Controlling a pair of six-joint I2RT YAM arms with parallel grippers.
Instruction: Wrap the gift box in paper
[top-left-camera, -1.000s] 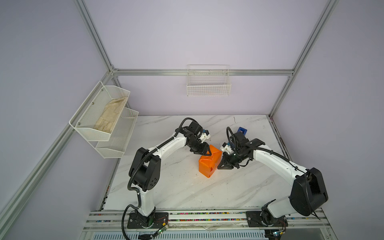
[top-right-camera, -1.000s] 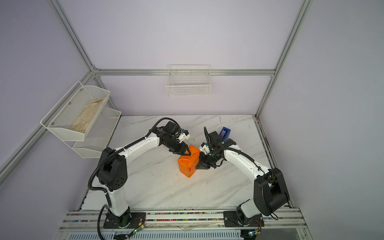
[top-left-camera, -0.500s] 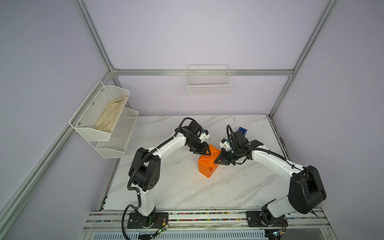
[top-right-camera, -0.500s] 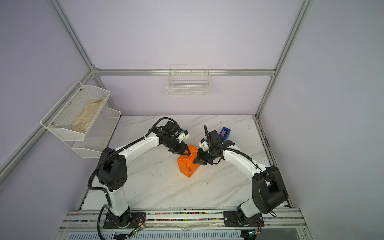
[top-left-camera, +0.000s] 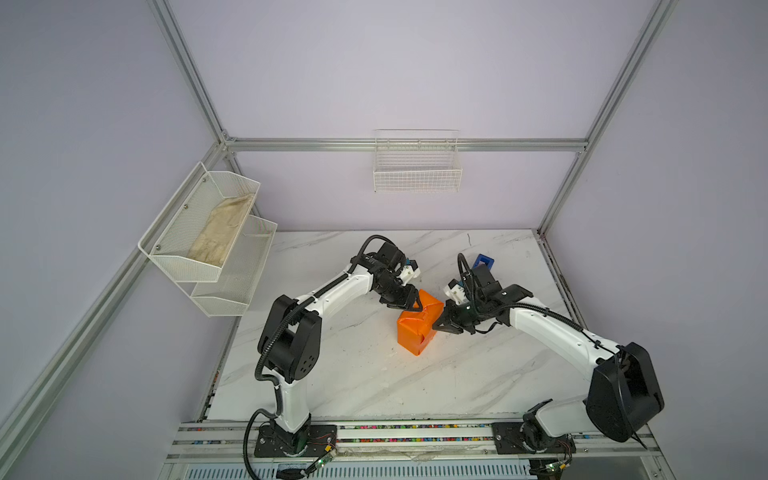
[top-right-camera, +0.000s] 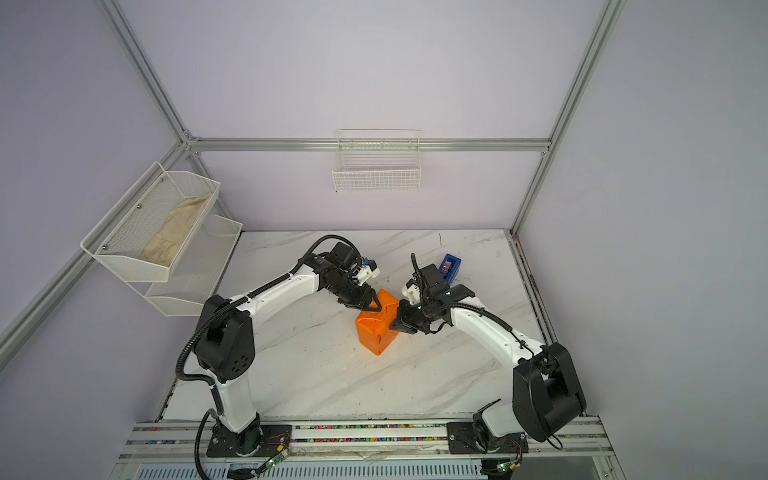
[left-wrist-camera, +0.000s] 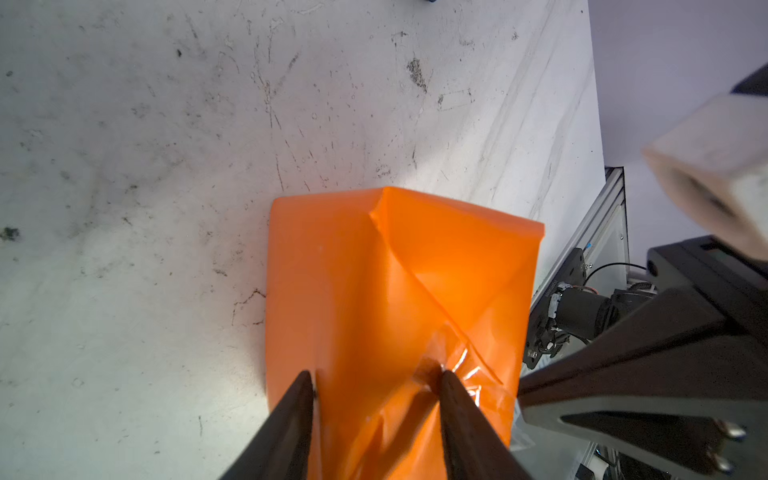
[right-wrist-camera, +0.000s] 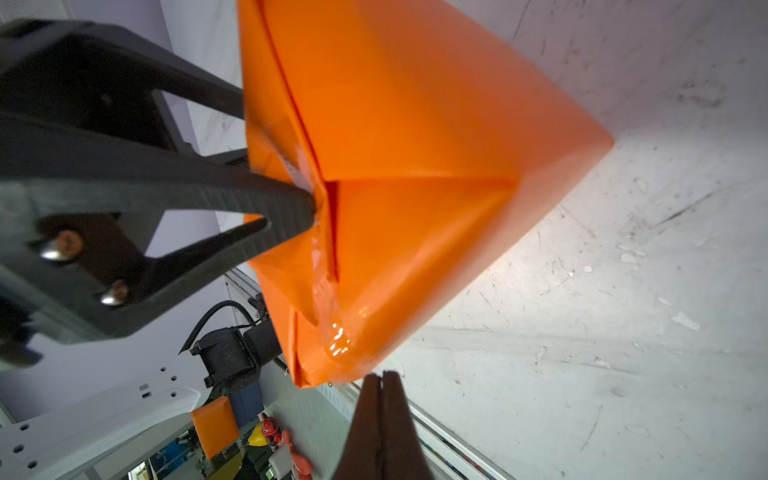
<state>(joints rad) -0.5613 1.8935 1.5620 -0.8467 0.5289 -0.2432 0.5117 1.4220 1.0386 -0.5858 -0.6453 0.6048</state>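
end flap pinned, seam not fully closed

the paper (top-left-camera: 417, 328) is folded all round into an orange parcel near the middle of the table (top-left-camera: 353, 386). the gift box is fully covered, so you cannot see it. your left pincer (left-wrist-camera: 376, 388) stands half apart with the parcel's folded end between its fingers, one tip on the taped seam. your right pincer (right-wrist-camera: 380, 380) is closed tight and empty, tips just beside a taped corner of the parcel; whether they touch it cannot be told. the blue tape dispenser (top-left-camera: 484, 262) sits behind the right arm.

risks, as judged:
- the triangular flap shows a dark gap along its edge, so the glossy tape (right-wrist-camera: 336, 338) may not hold it. let go with the left too early and the fold may spring open.
- closed tips are narrow: a push there could dent or tear the paper.
- the table is smooth, so a one-sided push may slide or tip the parcel.
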